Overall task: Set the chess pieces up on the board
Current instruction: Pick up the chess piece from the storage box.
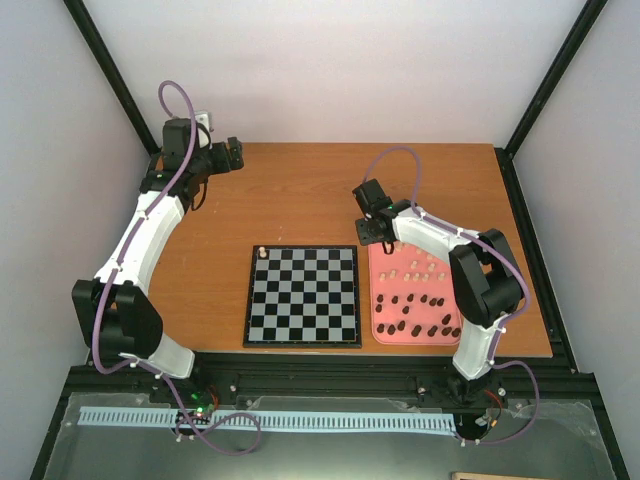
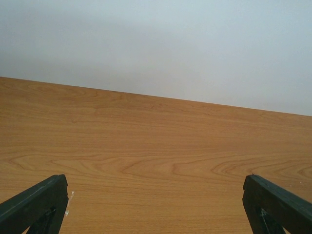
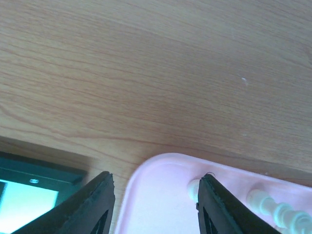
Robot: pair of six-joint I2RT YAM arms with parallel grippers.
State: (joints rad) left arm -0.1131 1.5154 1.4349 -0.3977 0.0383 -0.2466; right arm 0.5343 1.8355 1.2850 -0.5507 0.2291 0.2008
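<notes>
Right pincer (image 1: 372,232) poised over the tray corner
Top: chess pieces (image 1: 415,300) lie in front of it in the pink tray (image 1: 385,262), board (image 1: 300,300) to its left. Left wrist: left pincer (image 2: 155,181) wide, bare counter (image 2: 156,136) below. Right wrist: jaws half-wide, empty; cream piece (image 3: 194,186) just beside one finger, likely light, smooth, tippy; grip its stem, though a neighbour (image 3: 273,208) crowds.

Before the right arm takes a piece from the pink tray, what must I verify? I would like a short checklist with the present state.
1. Right gripper jaws apart over the pink tray corner: ok.
2. Cream piece centred between the fingers: not ok, it sits right beside one finger.
3. Piece gripped: not ok, jaws not closed on it.
4. Piece upright: cannot tell.
5. Left gripper open, away from the chessboard: ok.
6. Free squares: ok, only a lone cream piece stands at the far left corner.
</notes>
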